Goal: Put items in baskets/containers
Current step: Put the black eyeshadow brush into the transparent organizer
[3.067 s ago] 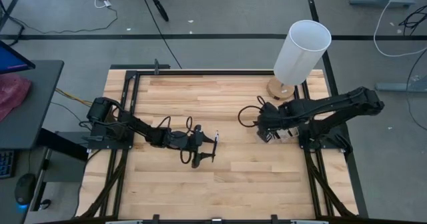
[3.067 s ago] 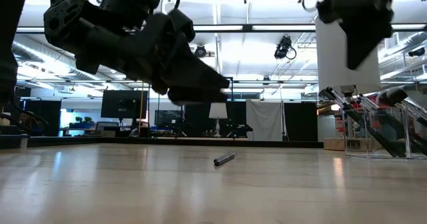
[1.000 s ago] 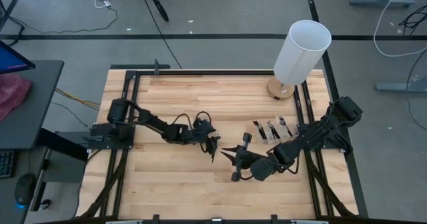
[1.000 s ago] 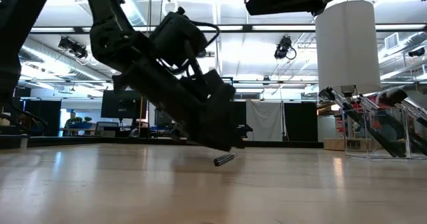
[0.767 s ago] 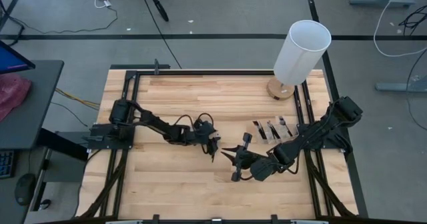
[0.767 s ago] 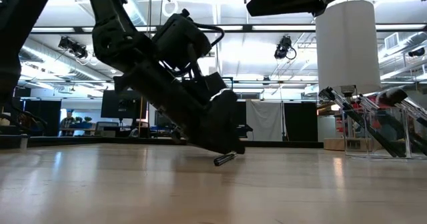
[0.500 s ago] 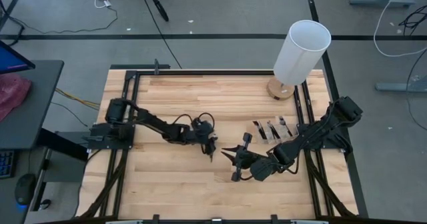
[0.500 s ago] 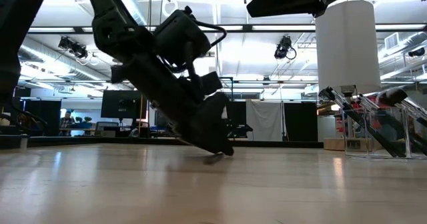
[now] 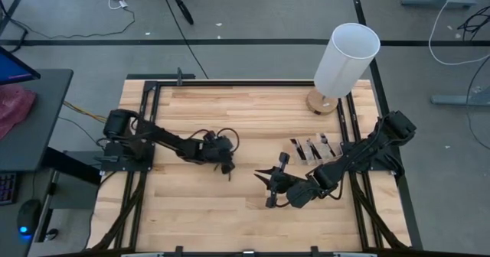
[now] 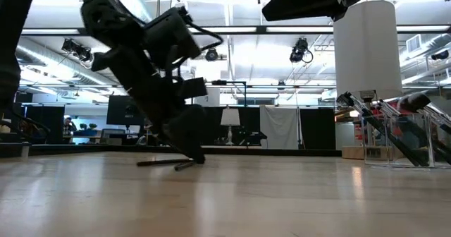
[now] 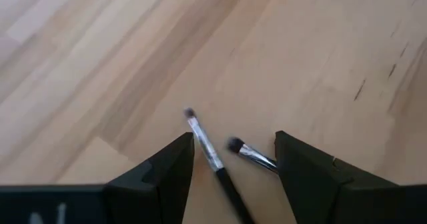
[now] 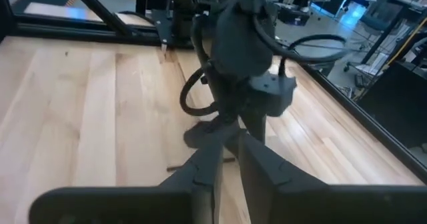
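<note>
Two thin dark brushes lie flat on the wooden table. One has a silver ferrule (image 11: 203, 147); the other shows a round bristle tip (image 11: 252, 156). In the low view they are thin dark sticks (image 10: 163, 163). My left gripper (image 9: 227, 167) slants down over them, open, one finger on either side (image 11: 233, 137). My right gripper (image 9: 264, 188) hangs right of it, above the table, fingers close together with nothing between them (image 12: 230, 141). The clear holder (image 9: 310, 148) stands at the right with several brushes leaning in it (image 10: 394, 135). My left gripper has the two brushes lying on the table between its open fingers, its fingertips (image 10: 192, 156) low at the brushes' ends. Whether a finger touches either brush I cannot tell.
A tall white cylinder (image 9: 346, 58) on a round wooden base stands at the far right corner, behind the holder. Black frame rails run along the table's edges. Bare wood lies in front of both grippers, toward the near edge.
My left gripper has come down low over the table, tipping more steeply down. The brush that lay under it has gone along to the left and turned, now lying side-on to the low view. My right gripper has gone toward the table's middle.
</note>
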